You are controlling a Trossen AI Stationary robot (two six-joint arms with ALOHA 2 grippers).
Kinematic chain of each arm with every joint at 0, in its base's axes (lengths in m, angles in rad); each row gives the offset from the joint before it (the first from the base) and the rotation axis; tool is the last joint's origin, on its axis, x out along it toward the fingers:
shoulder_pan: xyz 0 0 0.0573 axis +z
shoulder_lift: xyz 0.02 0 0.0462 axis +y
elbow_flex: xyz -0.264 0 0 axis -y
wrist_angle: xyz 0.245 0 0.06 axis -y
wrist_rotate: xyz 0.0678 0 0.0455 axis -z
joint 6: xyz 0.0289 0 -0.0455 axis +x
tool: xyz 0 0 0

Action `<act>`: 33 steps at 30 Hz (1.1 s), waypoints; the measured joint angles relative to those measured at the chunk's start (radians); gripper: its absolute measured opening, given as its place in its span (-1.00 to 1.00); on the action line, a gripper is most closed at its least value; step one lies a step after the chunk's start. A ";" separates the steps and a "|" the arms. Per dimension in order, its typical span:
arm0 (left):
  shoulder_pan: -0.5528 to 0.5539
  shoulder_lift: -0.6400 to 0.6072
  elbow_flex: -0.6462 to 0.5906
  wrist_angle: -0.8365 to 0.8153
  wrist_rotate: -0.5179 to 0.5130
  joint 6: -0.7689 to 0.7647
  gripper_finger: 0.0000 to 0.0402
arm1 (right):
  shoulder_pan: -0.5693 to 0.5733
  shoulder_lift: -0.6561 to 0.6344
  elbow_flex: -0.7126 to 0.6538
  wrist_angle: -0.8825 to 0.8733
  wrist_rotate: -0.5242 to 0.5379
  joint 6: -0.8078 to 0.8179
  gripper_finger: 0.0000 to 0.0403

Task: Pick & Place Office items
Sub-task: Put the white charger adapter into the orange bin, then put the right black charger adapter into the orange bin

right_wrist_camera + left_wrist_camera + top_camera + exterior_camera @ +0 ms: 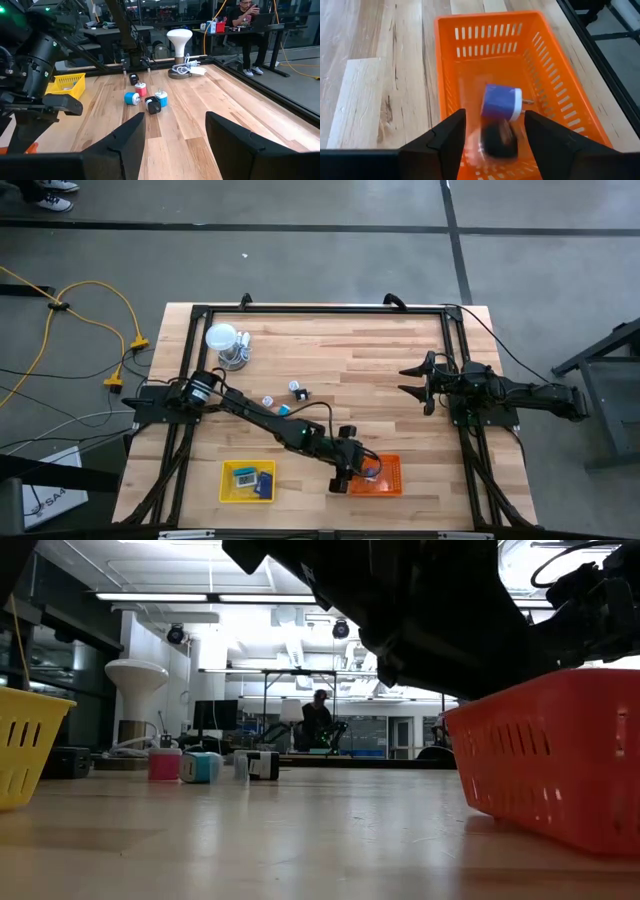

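Low in the overhead frame, near the table's front edge, the left gripper (343, 478) hangs over the orange tray (390, 485). Its wrist camera shows the two dark fingers (445, 140) standing apart, with nothing clamped between them. Between and beyond those fingers a blue-purple block with a white end (502, 102) sits blurred above the tray floor, and a black item (499, 141) lies under it inside the tray; whether the blue block touches the black one or the floor cannot be told.

To the left along the same front edge sits the yellow tray (228, 491), holding a blue-and-white item (246, 478).

Farther up, around the middle of the overhead frame, a loose cluster of small office items (285, 395) lies on the wooden table (380, 370). From the right wrist camera they read as a teal plug-in charger, a pink-and-white piece (141, 89), a black block (153, 105), a light blue piece (161, 97) and another small black block (133, 78), all close together.

At the right of the overhead frame the right gripper (418, 381) waits over bare wood, fingers (125, 142) partly open and empty.

Toward the upper left of the table stands a white bulb-shaped lamp on a solid round base. Beyond the table, a person (247, 25) sits at a desk.
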 joint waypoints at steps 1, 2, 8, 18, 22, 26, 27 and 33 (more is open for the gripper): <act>0.000 0.000 0.000 0.000 0.000 0.000 0.00 | 0.000 0.000 0.000 0.000 0.000 0.000 -0.03; 0.000 0.000 0.000 0.000 0.000 0.000 0.00 | 0.000 0.000 0.000 0.000 0.000 0.000 -0.03; 0.000 0.000 0.000 0.000 0.000 0.000 0.02 | 0.000 0.000 0.000 0.000 0.000 0.000 -0.03; 0.000 0.000 0.000 0.002 0.000 0.001 0.02 | 0.000 0.000 0.000 0.000 0.000 0.000 -0.03; 0.000 0.000 0.000 0.002 0.000 0.001 0.02 | 0.000 0.000 0.000 0.000 0.000 0.000 -0.03; 0.000 0.000 0.000 0.001 -0.005 0.001 0.02 | 0.000 0.000 0.000 0.000 0.000 0.000 -0.03; 0.000 0.000 0.000 0.001 -0.006 0.000 0.02 | 0.000 0.000 0.000 0.000 0.000 0.000 -0.03; 0.009 -0.003 0.000 -0.003 -0.001 -0.009 0.02 | 0.000 0.000 0.000 -0.001 0.000 0.000 -0.03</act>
